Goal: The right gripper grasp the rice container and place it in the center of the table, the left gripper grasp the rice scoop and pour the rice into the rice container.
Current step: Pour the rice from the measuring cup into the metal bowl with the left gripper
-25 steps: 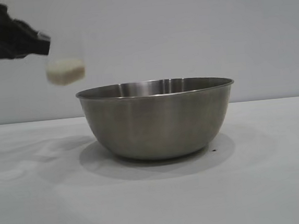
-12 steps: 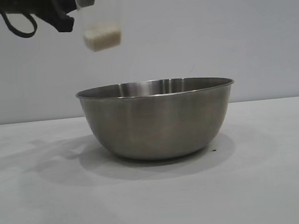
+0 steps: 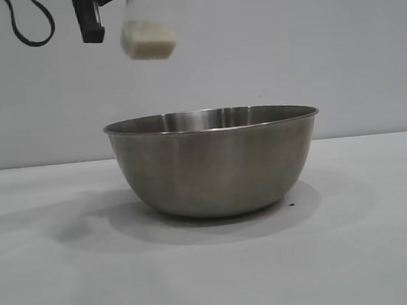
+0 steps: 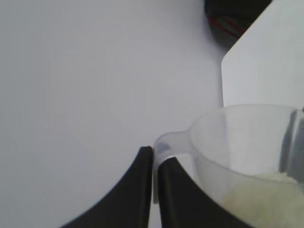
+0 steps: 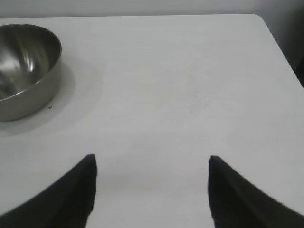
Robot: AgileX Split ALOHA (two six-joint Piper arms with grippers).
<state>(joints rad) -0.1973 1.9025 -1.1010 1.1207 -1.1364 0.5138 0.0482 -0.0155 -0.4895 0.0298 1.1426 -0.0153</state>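
Note:
The rice container [image 3: 214,162], a wide steel bowl, stands on the white table [image 3: 214,273] mid-scene; the right wrist view shows it too [image 5: 26,71], off to one side. High above the bowl's left rim hangs the rice scoop [image 3: 148,30], a clear plastic cup holding off-white rice [image 3: 149,41]. My left gripper [image 3: 102,8] is shut on the scoop's handle [image 4: 164,147], its black fingers [image 4: 137,190] pinching it; the cup [image 4: 247,156] and rice [image 4: 266,197] sit beside them. My right gripper [image 5: 152,164] hovers open over bare table, away from the bowl, holding nothing.
A black cable [image 3: 30,28] loops down from the left arm at the top left. The table's far edge and rounded corner [image 5: 259,19] show in the right wrist view. A plain pale wall [image 3: 308,43] stands behind the table.
The left gripper has carried the scoop up and to the right, from left of the bowl to above its left rim. The bowl and right gripper have not moved.

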